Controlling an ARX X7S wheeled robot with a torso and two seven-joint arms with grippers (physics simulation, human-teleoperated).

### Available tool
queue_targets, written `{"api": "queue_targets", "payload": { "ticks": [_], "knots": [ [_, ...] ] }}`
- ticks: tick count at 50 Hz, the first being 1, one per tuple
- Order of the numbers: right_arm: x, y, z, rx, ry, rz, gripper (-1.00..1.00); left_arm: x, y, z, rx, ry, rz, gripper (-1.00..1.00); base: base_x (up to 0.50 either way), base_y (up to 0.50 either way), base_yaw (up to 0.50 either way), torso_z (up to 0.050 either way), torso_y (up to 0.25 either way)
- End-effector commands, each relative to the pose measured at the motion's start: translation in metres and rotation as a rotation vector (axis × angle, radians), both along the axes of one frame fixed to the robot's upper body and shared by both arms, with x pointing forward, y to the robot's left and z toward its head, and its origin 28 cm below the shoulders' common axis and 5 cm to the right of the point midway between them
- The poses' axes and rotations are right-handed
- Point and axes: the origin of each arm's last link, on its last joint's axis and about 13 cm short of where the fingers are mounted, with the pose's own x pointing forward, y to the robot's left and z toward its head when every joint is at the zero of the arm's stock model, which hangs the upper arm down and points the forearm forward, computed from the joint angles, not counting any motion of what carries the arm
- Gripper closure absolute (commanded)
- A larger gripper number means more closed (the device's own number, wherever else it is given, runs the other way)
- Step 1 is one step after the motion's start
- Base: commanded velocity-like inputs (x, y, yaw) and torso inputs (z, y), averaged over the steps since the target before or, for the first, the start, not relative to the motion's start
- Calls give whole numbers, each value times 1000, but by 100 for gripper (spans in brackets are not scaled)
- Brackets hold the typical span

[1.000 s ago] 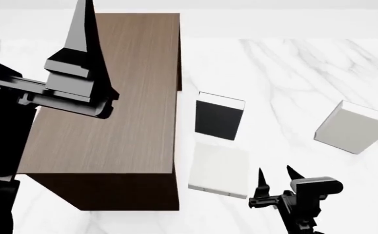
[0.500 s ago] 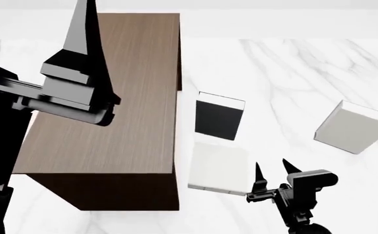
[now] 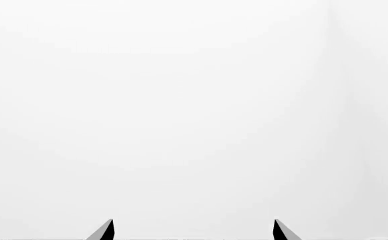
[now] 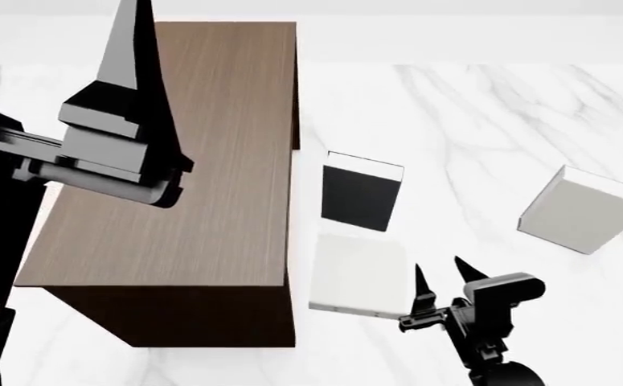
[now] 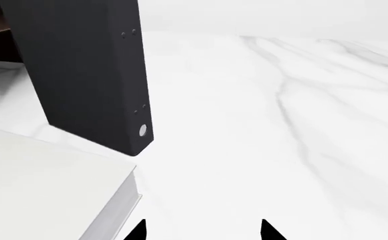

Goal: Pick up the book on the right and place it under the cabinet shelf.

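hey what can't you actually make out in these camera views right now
- Space under the cabinet shelf: head view looks down on its top, which hides it.
- Left wrist view: only blank white beyond the left gripper; its surroundings are unreadable.
- Black book: top cut off by the right wrist view's edge.
- Right gripper: whether it touches the pale book beside it is unclear.

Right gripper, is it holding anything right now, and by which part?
Nothing is held. The right gripper stands open beside the pale book lying flat on the table, with no book between its fingertips.
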Motion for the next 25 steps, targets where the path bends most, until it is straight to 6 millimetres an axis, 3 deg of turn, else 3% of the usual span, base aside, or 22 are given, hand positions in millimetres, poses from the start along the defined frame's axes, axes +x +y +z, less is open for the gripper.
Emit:
{"api": "queue_targets", "payload": {
  "ticks": [1,25],
  "knots": [
    [-21,22,-52,-152,300,-19,-100,0,1,-1,-1,1,1,-100,0,3,13,0,-10],
    [-21,41,-55,-188,307,93,-100,0,2,-2,-3,-3,4,-100,8,3,13,-5,-10]
  ]
}}
